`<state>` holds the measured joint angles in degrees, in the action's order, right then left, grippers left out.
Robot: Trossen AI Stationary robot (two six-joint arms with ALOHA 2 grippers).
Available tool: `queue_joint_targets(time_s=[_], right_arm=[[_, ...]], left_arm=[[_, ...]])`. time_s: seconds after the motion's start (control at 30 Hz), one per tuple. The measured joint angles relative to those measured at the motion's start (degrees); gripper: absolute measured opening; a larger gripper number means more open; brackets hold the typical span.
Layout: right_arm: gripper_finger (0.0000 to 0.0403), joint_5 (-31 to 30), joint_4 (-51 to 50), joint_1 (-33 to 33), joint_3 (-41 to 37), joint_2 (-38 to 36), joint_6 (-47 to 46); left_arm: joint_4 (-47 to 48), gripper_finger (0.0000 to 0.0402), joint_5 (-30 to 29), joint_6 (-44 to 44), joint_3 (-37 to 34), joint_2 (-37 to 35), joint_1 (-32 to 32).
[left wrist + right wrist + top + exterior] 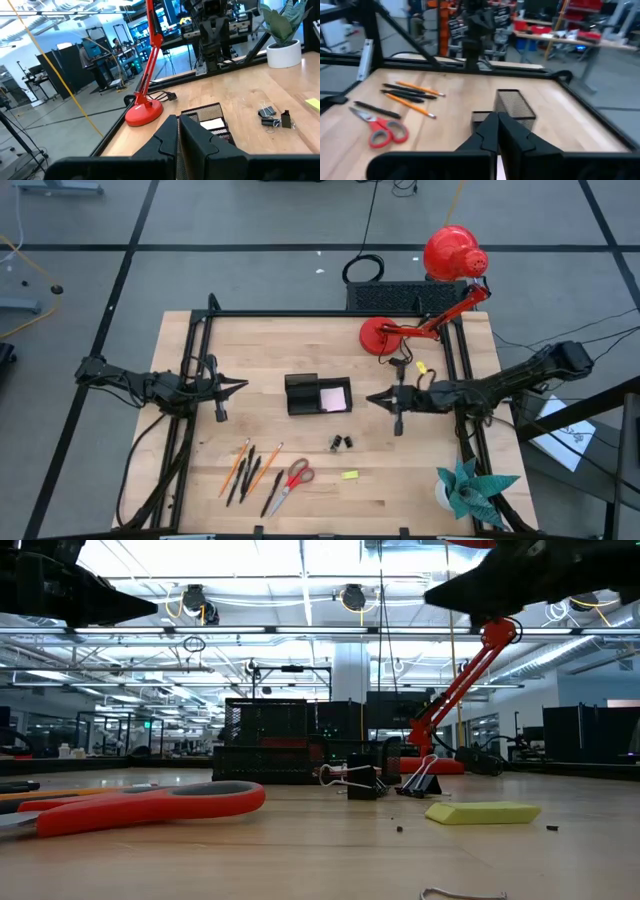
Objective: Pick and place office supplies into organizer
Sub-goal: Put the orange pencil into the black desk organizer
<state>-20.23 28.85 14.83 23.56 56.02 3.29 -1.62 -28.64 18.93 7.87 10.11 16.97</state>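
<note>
High view: organizer at counter centre, pink pad in its right compartment. Left gripper and right gripper flank it, jaws closed, empty. Pencils, scissors, clips, yellow piece lie toward the near edge. Advice: open fully, descend square over one pencil. Organizer's other compartments hard to make out.

My gripper has its two fingers pressed together with nothing between them. Straight ahead of my fingertips sits the black mesh organizer, a pale pad showing in it. Farther ahead stands the red desk lamp (its arm rises out of sight). Off to one side lie two black binder clips, a yellow piece and a potted plant.
</note>
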Motion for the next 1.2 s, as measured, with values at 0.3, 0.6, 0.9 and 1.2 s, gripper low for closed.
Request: queue_joint_targets(time_s=[0.3,0.6,0.9,1.2], right_arm=[[0.0,1.05,2.01,2.8,-7.04,-9.35,3.01],[0.0,16.17,19.78,-3.61,-19.68,-10.72,-0.7],[0.0,22.79,20.97,-9.23,-20.31,-11.5,-2.86],[0.0,32.61,21.35,-15.78,-20.23,-11.51,-4.89]], left_arm=[[-4.92,0.0026,-0.46,4.79,-0.01,-0.01,0.0],[-4.24,0.0026,0.1,-2.7,-0.01,4.67,0.04],[-0.23,0.0026,-1.08,-12.61,12.8,26.75,1.8],[6.92,0.0026,-4.49,-21.25,23.01,45.27,7.95]])
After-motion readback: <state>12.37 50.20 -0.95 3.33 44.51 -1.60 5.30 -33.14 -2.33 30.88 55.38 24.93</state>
